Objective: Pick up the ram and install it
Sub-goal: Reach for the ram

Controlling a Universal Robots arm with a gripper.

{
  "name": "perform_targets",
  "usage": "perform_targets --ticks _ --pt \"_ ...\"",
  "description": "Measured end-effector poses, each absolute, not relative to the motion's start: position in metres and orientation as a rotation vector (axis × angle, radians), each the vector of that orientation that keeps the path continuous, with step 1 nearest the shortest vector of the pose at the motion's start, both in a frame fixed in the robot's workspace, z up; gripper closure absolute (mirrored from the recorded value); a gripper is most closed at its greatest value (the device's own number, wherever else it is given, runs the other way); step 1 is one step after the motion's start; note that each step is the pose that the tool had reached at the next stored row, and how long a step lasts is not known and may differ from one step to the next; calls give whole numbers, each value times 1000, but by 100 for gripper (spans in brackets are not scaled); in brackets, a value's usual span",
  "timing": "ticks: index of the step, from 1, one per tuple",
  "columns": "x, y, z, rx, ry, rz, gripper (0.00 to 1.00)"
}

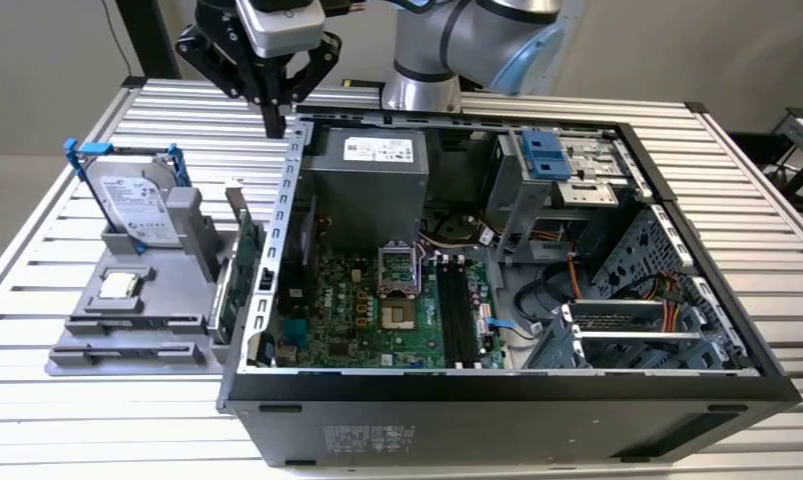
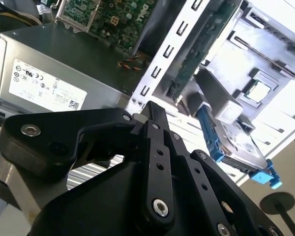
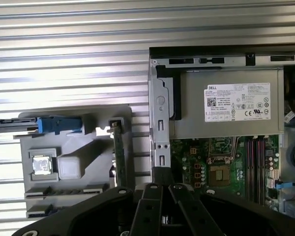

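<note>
Tool (image 1: 276, 122) is clenched, fingers pressed together at the tips with nothing between them as far as I can see, and it isn't touching anything. It hangs in the air over the far corner of the case on the exterior view's left, right above the side wall. The slatted metal counter (image 1: 28, 250) carries everything. Biggest thing on it is the open PC case (image 1: 508, 420), with the gray power supply (image 1: 374, 165) at the far end and the green motherboard (image 1: 361, 310) on the floor of the case, its black memory slots looking empty. Just beside the case on the exterior view's left sits a gray holder (image 1: 204, 235). A silver hard drive (image 1: 134, 205) with blue handles stands at the holder's far end, and a green expansion card (image 1: 249, 265) stands on edge along the side nearest the case. A square processor chip (image 1: 118, 285) lies flat in the middle. The ram (image 3: 39, 212) is harder to make out. In the first wrist view I take it to be the thin bluish strip in the holder's nearest slot, partly hidden under the tool's body and well apart from the fingertips.
</note>
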State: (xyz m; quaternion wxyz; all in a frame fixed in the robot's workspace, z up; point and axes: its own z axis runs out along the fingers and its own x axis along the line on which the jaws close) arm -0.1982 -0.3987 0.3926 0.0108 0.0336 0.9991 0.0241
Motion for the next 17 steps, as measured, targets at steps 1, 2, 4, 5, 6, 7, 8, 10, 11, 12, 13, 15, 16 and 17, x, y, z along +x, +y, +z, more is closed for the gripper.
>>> perform_targets --ticks 1,2,4,5,6,7,8,10,11,12,13,15,16,17 --pt "-200 -399 393 105 3117 75 100" --pt "-202 -399 393 105 3117 75 100" --pt "-205 -399 393 105 3117 75 100" --pt "-207 -399 393 105 3117 75 100" --pt "-209 -399 393 105 3117 75 100" --pt "-211 -399 393 105 3117 75 100" --pt "-212 -399 393 105 3117 75 100" --pt "-216 -399 393 105 3117 75 100" --pt "-218 -399 393 105 3117 75 100" --pt "-220 -399 393 105 3117 75 100" --pt "-222 -399 393 105 3117 75 100" --pt "-226 -399 393 105 3117 75 100" --pt "-227 -399 393 105 3117 75 100" --pt "-229 -399 393 105 3117 75 100"
